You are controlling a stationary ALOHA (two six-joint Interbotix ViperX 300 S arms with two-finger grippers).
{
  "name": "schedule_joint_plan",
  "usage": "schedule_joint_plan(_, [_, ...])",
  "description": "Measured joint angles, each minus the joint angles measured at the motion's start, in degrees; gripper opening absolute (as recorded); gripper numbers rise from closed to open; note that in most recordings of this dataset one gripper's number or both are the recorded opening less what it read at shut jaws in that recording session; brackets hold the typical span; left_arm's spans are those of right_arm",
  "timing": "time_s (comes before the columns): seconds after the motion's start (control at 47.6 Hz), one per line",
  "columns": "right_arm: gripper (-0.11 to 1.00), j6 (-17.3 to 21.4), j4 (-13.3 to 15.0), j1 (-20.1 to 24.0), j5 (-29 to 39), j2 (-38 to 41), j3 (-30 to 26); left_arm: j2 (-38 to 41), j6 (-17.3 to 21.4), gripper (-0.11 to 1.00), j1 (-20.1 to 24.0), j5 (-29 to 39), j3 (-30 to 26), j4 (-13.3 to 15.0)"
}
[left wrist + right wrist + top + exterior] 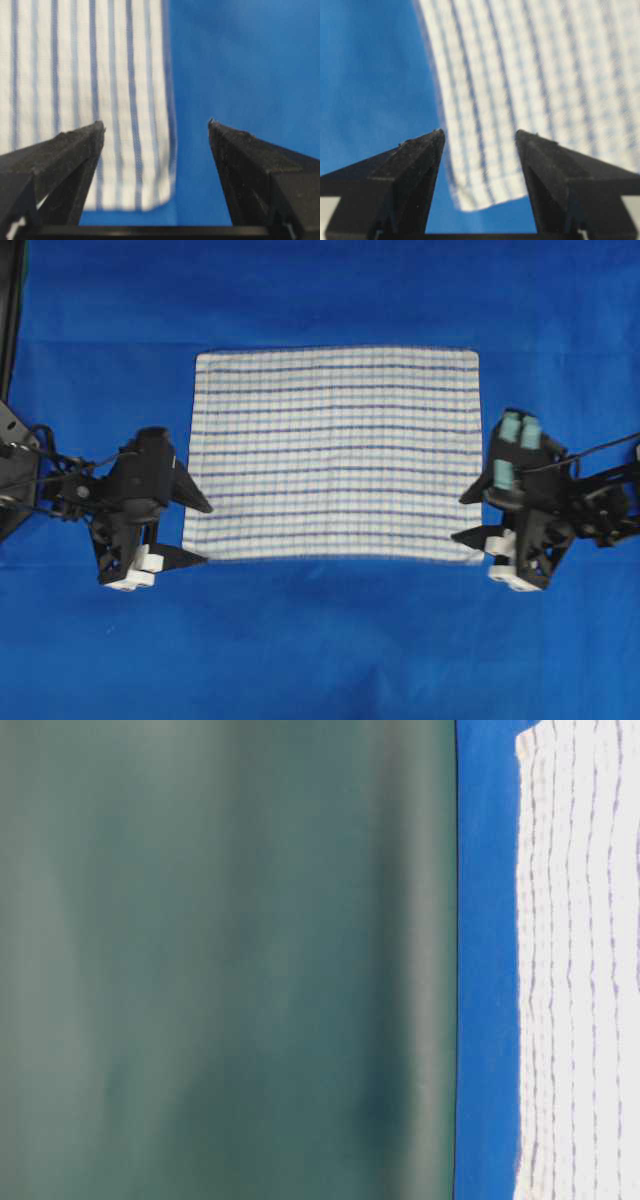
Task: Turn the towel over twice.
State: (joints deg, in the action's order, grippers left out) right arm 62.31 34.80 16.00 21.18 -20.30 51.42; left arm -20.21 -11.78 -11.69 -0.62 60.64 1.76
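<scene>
The striped towel (335, 453) lay flat at the centre of the blue table cover (330, 650). The left gripper (205, 532) at its 8 o'clock corner and the right gripper (465, 518) at 4 o'clock stood wide open, holding nothing. Judged between flips, each needed to pinch its near corner.

Plain blue table cover (320, 640); dull green backdrop (220, 960)

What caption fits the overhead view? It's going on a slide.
Striped towel lying flat on the blue table cover, left gripper and right gripper open at its near corners.
</scene>
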Motion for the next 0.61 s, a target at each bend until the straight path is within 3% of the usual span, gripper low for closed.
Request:
schedule_joint_plan(0.189, [0.64, 0.0, 8.53, -1.23, 1.32, -9.14, 1.14, -8.0, 5.98, 0.77, 3.25, 0.09, 0.18, -0.09])
schedule_joint_plan(0.399, [0.64, 0.09, 16.61, -4.04, 1.49, -19.16, 3.52, -15.38, 8.96, 0.77, 8.79, -0.97, 2.55, -0.09])
schedule_joint_plan(0.609, [0.64, 0.0, 22.76, -6.24, 1.41, -27.6, 5.36, -24.52, 12.13, 0.77, 12.3, -2.99, 4.83, 0.0])
